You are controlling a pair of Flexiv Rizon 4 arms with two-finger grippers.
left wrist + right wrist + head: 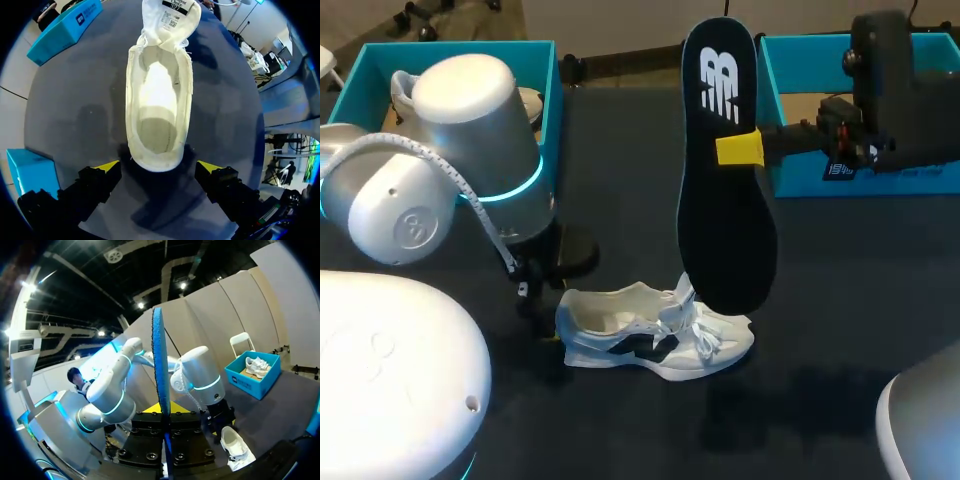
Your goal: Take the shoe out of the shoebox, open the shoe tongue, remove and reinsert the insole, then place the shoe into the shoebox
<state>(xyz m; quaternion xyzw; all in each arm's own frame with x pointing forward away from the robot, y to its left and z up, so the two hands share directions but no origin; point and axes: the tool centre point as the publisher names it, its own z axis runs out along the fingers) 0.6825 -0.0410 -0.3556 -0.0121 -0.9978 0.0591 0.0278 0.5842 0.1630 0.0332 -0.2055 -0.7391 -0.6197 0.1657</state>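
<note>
We are pinching a long black insole with a white logo (725,200) between the pressed-in fingers of our right gripper (740,148); the insole is standing upright in the air, seen edge-on from the right wrist, its lower end hanging over the laces of a white lace-up sneaker with black side markings (655,335); the sneaker is resting on its sole on the dark table (850,300), tongue pulled forward and pale inside showing; our left gripper (158,166) is hovering at the heel with fingers spread wide, one yellow tip on each side, neither touching so far as we are seeing; an open teal cardboard shoebox (552,90) holding another white shoe (528,102) is sitting far left on the table; a second teal box (790,175) is sitting far right, behind the right gripper.
</note>
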